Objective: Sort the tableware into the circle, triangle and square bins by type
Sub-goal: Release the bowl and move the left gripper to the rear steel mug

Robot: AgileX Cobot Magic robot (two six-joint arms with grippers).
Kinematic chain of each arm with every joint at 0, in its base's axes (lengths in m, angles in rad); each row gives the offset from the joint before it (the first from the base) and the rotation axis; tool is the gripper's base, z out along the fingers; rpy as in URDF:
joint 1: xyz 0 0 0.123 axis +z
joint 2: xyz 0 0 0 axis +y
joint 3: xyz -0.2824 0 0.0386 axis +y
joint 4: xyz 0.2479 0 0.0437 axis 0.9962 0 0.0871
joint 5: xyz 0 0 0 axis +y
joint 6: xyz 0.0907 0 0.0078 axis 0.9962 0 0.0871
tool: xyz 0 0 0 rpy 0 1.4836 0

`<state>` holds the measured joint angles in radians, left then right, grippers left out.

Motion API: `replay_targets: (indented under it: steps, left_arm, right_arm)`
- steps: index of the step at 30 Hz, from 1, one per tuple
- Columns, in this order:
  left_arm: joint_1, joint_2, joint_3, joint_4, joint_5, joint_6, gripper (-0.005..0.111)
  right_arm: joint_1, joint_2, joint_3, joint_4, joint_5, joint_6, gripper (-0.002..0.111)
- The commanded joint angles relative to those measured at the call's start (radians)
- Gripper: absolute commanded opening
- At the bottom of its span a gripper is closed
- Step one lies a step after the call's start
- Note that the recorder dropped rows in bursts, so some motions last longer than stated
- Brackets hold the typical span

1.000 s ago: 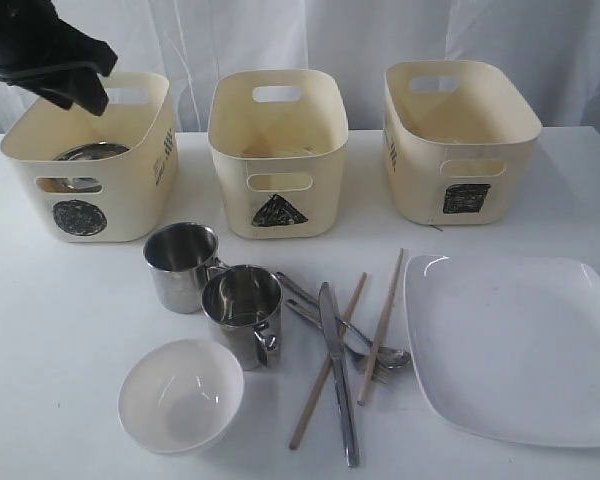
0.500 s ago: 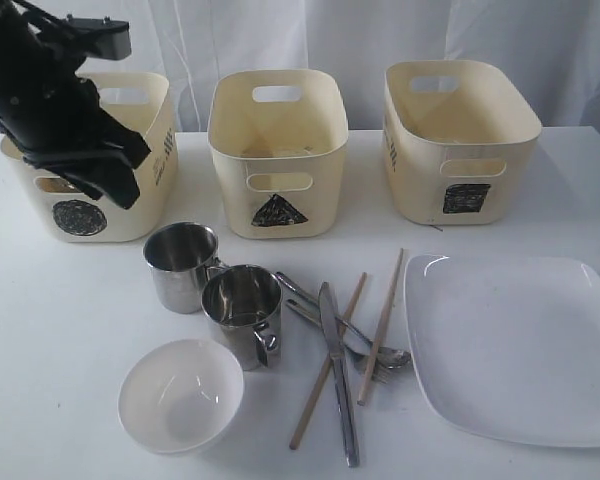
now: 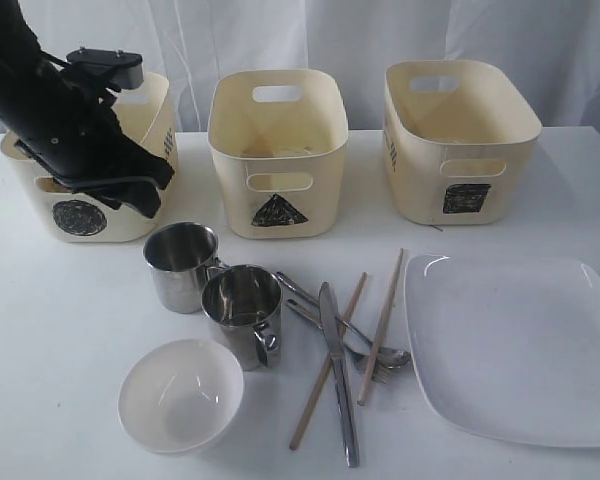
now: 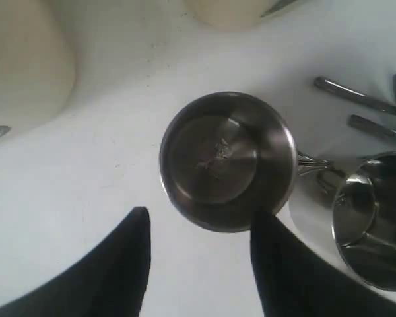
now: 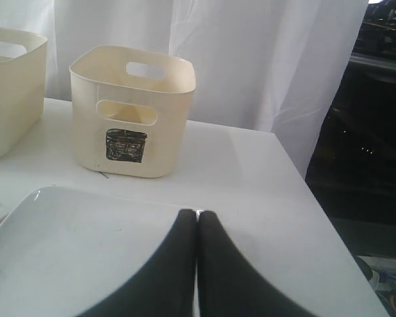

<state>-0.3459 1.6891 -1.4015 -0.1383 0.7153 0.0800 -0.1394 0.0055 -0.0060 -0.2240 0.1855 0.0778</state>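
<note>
The left pincer [image 4: 201, 212] has been swung off the circle bin [image 3: 120, 226] and is held wide above the rear steel mug [image 4: 228, 158], at the bin's five o'clock; a mug grasp is judged next; the right pincer [image 5: 197, 221] is pressed closed.

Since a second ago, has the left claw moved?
Yes. The left claw dropped from above the circle bin to its front, toward the rear mug.

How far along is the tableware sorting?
Done: nothing confirmable; the left arm hides the circle bin's inside. In hand: the open left end effector hovers over one steel mug, empty. Left: that mug, the second mug, the white bowl, knife, fork, spoon, chopsticks and plate lie on the table; right end effector is shut, empty.
</note>
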Motion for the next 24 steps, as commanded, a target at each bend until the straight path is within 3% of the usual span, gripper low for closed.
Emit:
replay_targets:
  steps: [1,24]
  left_arm:
    - [-0.005,0.063,0.008,-0.009,-0.013,-0.013,0.053]
    - [-0.005,0.203,0.008,-0.009,-0.124,-0.002,0.053]
  right_arm:
    - [0.002,-0.006,0.006,-0.002,-0.007,0.005,0.0]
    - [0.002,-0.006,0.006,-0.002,-0.007,0.005,0.0]
